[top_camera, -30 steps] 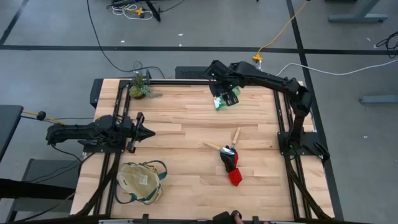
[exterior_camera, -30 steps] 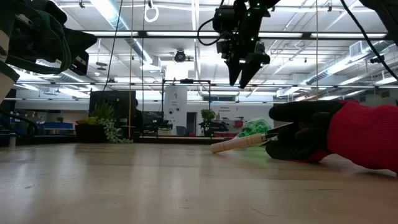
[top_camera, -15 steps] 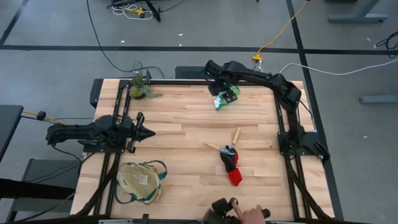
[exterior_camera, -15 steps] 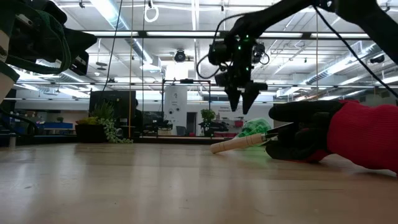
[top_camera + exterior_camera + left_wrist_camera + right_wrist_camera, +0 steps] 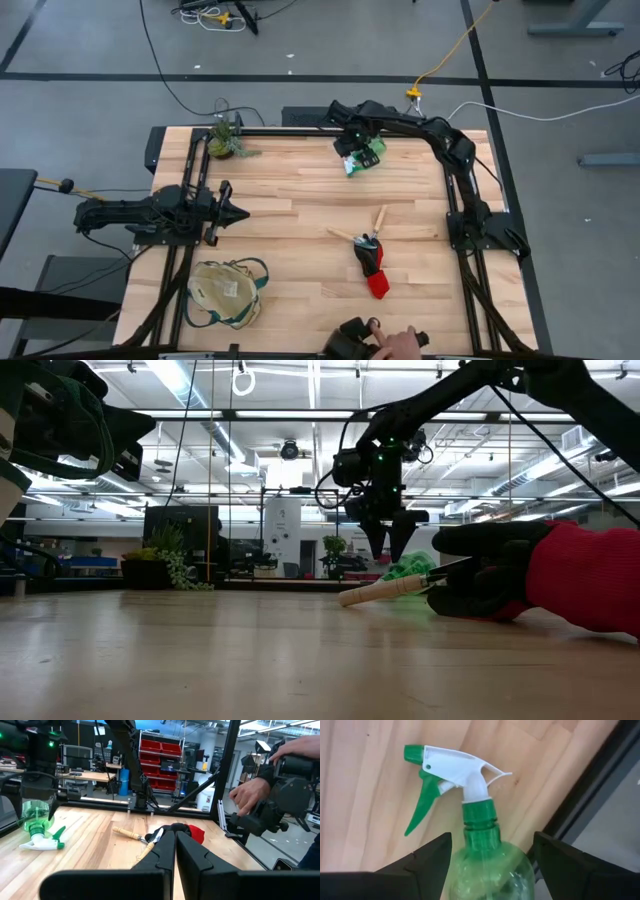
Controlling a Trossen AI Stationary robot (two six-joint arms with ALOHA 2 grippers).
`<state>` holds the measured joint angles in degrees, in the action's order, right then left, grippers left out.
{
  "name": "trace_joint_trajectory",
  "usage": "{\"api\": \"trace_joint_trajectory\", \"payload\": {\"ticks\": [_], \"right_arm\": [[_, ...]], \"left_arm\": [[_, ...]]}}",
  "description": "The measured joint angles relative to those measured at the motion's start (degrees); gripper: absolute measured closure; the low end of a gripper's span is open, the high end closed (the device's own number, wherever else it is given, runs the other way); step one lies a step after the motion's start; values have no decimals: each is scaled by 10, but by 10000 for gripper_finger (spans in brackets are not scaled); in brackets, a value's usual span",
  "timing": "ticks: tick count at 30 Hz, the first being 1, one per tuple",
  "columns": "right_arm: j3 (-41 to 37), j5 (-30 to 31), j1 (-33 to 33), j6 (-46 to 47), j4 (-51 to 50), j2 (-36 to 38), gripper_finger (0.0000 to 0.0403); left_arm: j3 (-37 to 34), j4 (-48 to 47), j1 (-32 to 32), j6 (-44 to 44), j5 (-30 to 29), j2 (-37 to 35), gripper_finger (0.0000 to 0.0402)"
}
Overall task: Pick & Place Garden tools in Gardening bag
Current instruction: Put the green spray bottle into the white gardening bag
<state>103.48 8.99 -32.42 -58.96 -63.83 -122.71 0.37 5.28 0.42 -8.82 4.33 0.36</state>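
Observation:
A translucent green spray bottle [image 5: 362, 160] with a white trigger head [image 5: 465, 770] lies on its side near the table's far edge. My right gripper [image 5: 352, 142] is open just above it, fingers pointing down on either side of the bottle's body [image 5: 487, 855]. It also shows in the low view [image 5: 388, 548]. My left gripper [image 5: 240, 212] is shut and empty at the table's left [image 5: 175, 840]. Wooden-handled tools [image 5: 366, 226] and a black-and-red glove bundle [image 5: 374, 270] lie mid-table. The beige bag [image 5: 228, 292] sits at the near left.
A small potted plant [image 5: 226, 140] stands at the far left corner. A person's hand with a dark device [image 5: 385, 345] is at the near edge and shows in the left wrist view [image 5: 265, 790]. A black frame rail [image 5: 590, 785] runs close behind the bottle.
My right gripper has come down toward the spray bottle, from well above it to just over its body. A person's hand with a dark device has come into view at the table's near edge.

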Motion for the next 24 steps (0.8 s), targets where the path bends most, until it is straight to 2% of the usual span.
{"api": "trace_joint_trajectory", "payload": {"ticks": [17,24], "right_arm": [[0,11,0,10,1,-48,121],[0,10,-3,11,9,-54,133]], "left_arm": [[0,0,0,0,0,0,381],[0,0,0,0,0,0,381]]}}
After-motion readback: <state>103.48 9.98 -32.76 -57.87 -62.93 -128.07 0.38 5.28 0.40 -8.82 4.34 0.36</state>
